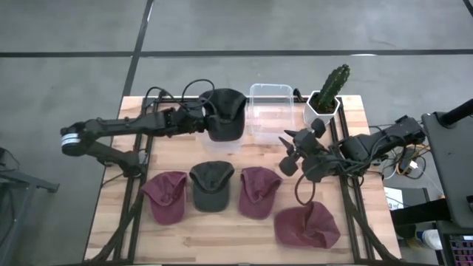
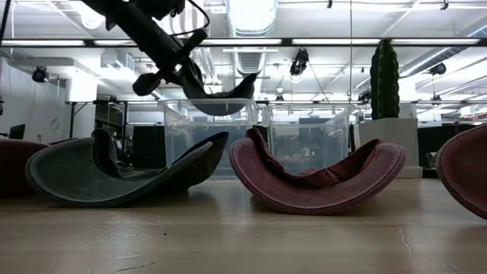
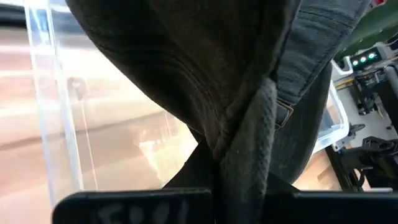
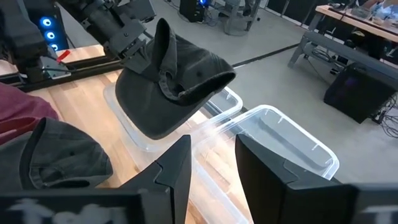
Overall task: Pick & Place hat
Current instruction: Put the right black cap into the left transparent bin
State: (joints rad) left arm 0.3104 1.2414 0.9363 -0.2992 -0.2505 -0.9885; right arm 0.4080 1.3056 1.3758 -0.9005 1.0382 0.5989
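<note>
Hat-carrying falls to the left gripper [image 1: 198, 118], clamped on the back edge of a dark cap [image 1: 225, 114] and holding it in the air above the left clear bin [image 4: 134, 134], whose wall [image 3: 56, 106] shows close in the left wrist view. Just beside that bin stands a second clear bin [image 1: 270, 111], and beyond it a potted cactus [image 1: 329, 92]. The right gripper [image 1: 290, 154] hangs near the second bin, on the side away from the table's far edge, fingers [image 4: 177, 168] parted and holding nothing. Nearer the front edge from the bins lie four more caps: a maroon cap [image 1: 166, 196], a dark green cap [image 1: 212, 185], another maroon cap [image 1: 259, 192], and a fourth maroon cap [image 1: 307, 225] closest to the front.
</note>
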